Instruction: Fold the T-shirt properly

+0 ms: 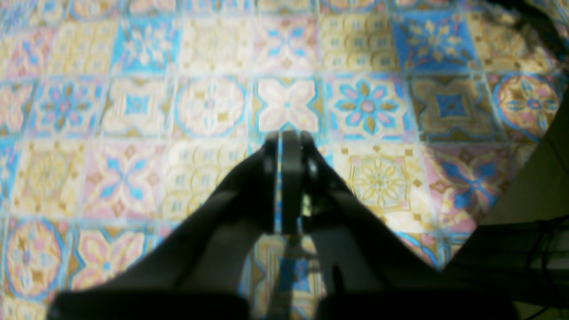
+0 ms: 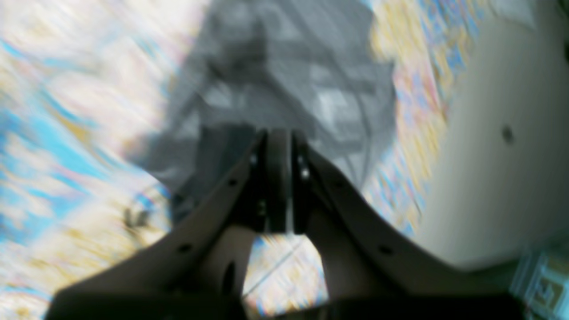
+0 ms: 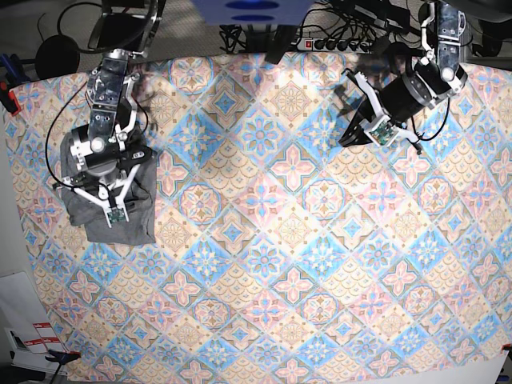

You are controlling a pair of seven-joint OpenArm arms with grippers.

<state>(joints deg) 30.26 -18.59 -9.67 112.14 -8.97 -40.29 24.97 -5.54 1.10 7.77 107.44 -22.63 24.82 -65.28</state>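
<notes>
Near the left edge of the table (image 3: 264,240), seen from the base view, the T-shirt (image 3: 140,212) lies in a compact grey bundle on the patterned tablecloth (image 3: 304,264), partly covered by the right gripper (image 3: 106,198) hanging over it. Only this overhead view shows both arms at once and how far apart they are.

From the right wrist camera, the right gripper (image 2: 278,178) has its jaws pressed together with nothing between them, and beyond their tips the T-shirt (image 2: 289,75) fills the middle of the frame. That view is heavily smeared, so the folds and edges of the shirt (image 2: 289,75) cannot be made out clearly, and the tablecloth shows only as streaks of colour. A pale plain surface (image 2: 498,155) runs down its right side.

Toward the far right corner of the table, the left gripper (image 3: 349,138) hangs over bare tablecloth, well apart from the shirt. Its own camera shows the left gripper (image 1: 289,178) with jaws together, holding nothing, above the tiles (image 1: 284,98), and no shirt in sight. Dark cables (image 1: 533,249) cut off its lower right corner.

Past the far edge, the base view shows a power strip (image 3: 336,42) and tangled cables (image 3: 240,36).
</notes>
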